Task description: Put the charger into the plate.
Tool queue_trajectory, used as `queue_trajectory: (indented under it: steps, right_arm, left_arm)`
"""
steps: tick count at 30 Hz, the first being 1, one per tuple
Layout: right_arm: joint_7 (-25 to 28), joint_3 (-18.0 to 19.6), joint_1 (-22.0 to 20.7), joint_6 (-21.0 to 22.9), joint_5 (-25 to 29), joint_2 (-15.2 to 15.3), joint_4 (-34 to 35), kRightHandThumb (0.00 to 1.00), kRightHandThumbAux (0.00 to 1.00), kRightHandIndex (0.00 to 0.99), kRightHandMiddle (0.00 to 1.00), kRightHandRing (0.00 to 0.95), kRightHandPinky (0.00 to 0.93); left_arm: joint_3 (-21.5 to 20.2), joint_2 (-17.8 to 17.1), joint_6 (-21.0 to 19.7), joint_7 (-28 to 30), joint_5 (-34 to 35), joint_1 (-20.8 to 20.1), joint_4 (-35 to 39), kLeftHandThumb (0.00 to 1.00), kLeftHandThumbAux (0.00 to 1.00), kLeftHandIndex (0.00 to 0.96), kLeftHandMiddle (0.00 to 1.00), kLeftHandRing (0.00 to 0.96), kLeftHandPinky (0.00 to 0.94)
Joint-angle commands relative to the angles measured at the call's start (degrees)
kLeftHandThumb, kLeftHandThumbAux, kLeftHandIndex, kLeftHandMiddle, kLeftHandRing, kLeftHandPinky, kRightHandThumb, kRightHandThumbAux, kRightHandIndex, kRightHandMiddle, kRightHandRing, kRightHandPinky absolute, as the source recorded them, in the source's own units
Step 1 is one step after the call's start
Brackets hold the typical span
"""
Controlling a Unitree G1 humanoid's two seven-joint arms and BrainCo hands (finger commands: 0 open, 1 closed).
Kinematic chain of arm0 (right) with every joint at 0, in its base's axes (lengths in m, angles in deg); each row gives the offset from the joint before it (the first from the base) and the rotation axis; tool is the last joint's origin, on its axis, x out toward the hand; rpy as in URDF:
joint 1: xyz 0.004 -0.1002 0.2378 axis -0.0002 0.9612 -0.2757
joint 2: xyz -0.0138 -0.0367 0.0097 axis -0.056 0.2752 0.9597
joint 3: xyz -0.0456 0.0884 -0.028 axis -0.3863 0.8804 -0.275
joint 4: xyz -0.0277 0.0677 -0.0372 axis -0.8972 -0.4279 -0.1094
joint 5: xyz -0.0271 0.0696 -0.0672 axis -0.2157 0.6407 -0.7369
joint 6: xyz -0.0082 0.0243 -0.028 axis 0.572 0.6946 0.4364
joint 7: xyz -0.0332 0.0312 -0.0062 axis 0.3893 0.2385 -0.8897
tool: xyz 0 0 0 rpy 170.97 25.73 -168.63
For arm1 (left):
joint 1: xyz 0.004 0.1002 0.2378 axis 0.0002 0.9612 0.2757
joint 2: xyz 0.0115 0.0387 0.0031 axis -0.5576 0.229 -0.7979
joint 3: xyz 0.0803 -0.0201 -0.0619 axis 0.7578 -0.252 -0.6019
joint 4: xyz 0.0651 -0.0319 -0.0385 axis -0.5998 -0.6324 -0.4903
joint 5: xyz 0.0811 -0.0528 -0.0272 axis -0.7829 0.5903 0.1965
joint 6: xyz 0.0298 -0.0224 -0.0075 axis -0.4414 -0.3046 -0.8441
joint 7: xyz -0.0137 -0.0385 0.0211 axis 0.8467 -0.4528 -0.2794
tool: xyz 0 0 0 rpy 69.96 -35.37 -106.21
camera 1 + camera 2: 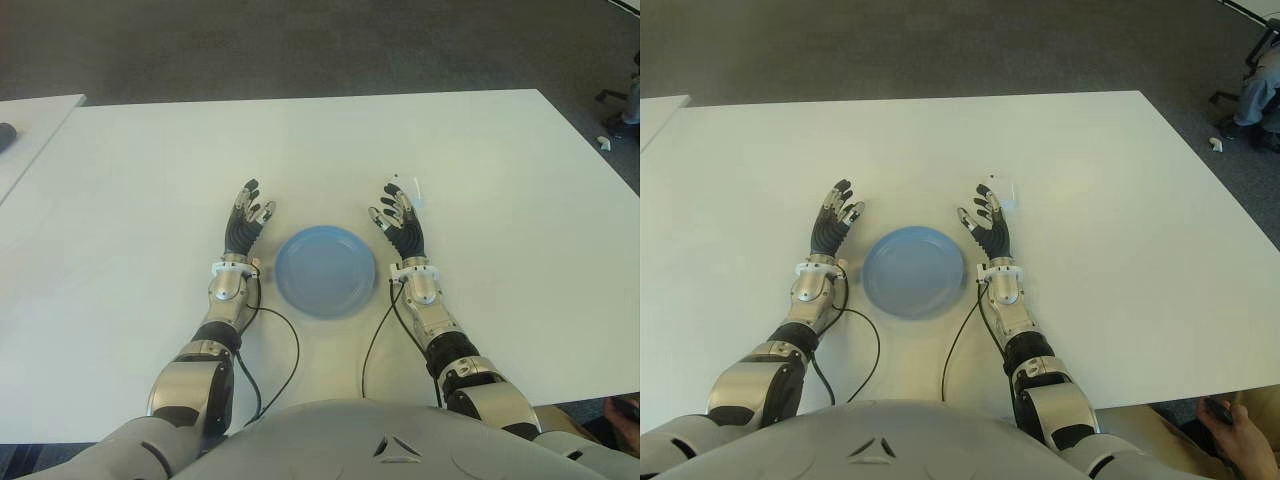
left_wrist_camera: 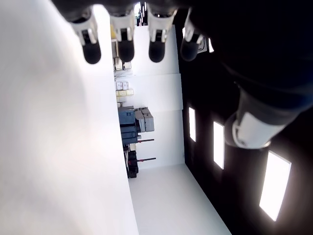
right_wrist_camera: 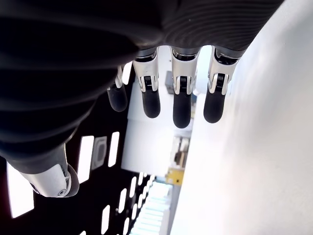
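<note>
The blue plate [image 1: 913, 271] lies between my hands. My right hand [image 1: 988, 226] and left hand [image 1: 832, 226] flank it, fingers spread, holding nothing. The white charger [image 1: 1002, 188] lies just beyond my right fingertips.

The small white block-shaped charger [image 1: 1001, 187] is partly hidden behind the fingertips of the black-and-silver right hand [image 1: 987, 228], and too small to make out details. The wide white bench [image 1: 480, 160] is cut off at the eye views' sides. The right wrist view shows part of the charger.
</note>
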Motion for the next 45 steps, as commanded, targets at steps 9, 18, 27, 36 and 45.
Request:
queue_trajectory:
  steps: [9, 18, 27, 36, 45]
  right_arm:
    - [8.42, 3.72, 5.02, 4.39, 6.87, -0.33, -4.89, 0.554, 0.581, 0.118, 0.198, 0.216, 0.242]
    - [10.36, 3.85, 9.49, 25.78, 6.99, 0.24, 18.98, 0.563, 0.579, 0.061, 0.201, 0.295, 0.430]
    - [4.87, 0.86, 11.67, 32.94, -4.50, 1.74, 35.22, 0.526, 0.569, 0.043, 0.218, 0.337, 0.441]
    - [3.13, -1.07, 13.55, 30.70, -12.88, 5.93, 43.83, 0.502, 0.549, 0.077, 0.223, 0.316, 0.393]
    - [4.71, -1.40, 11.53, 31.13, -17.66, 10.92, 48.90, 0.435, 0.539, 0.097, 0.213, 0.290, 0.368]
  left_arm:
    - [0.41, 1.77, -2.62, 1.09, -0.63, 8.72, -7.25, 0.056, 0.591, 0.000, 0.061, 0.065, 0.083]
    - [0.23, 1.99, -2.99, 1.63, -0.27, 8.42, -7.43, 0.073, 0.595, 0.000, 0.059, 0.065, 0.093]
    - [0.25, 2.10, -3.24, 1.25, -0.48, 8.01, -7.63, 0.092, 0.589, 0.000, 0.064, 0.072, 0.102]
    - [0.34, 2.03, -3.45, 1.19, -0.68, 7.68, -7.93, 0.109, 0.590, 0.002, 0.063, 0.071, 0.100]
    - [0.10, 2.31, -3.56, 1.49, -0.32, 7.46, -8.08, 0.124, 0.598, 0.004, 0.060, 0.068, 0.101]
